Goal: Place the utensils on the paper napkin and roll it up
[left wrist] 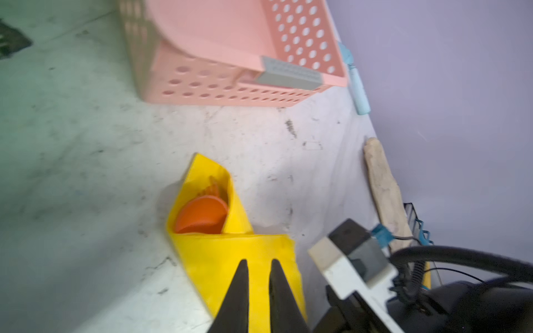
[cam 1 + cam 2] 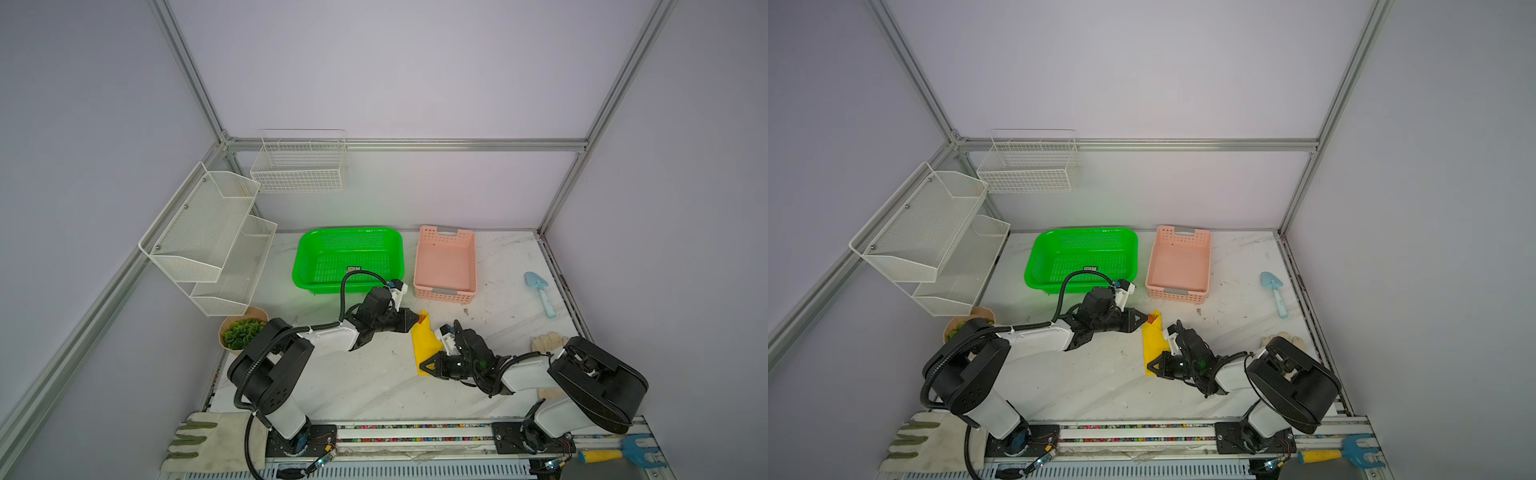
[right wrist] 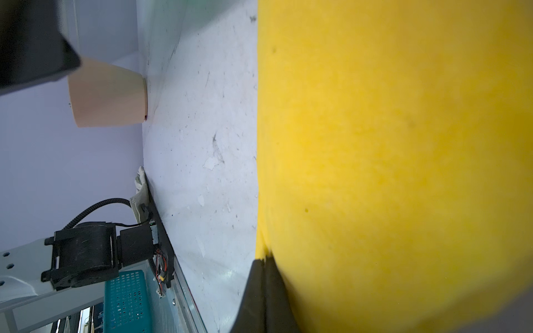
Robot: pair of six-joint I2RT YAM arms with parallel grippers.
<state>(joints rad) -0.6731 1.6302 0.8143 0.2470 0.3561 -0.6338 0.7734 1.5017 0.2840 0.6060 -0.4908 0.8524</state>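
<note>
Rolling looks to be the step in hand: the paper napkin (image 2: 424, 345) lies on the table (image 2: 374, 386) as a narrow folded bundle. Its long axis runs away from the robot toward the pink basket (image 2: 444, 293), and the utensils (image 1: 202, 216) are tucked inside, showing orange at the open far end. The left gripper (image 1: 259, 263) is moving above that far end, jaws a narrow slit apart over the paper but holding none of it. The right gripper (image 3: 263, 261) is at the near end, jaws pressed together against the napkin's edge. Only the right arm has an end and the bundle lies between them; any further turn must go across the long axis, both ends moving together.
</note>
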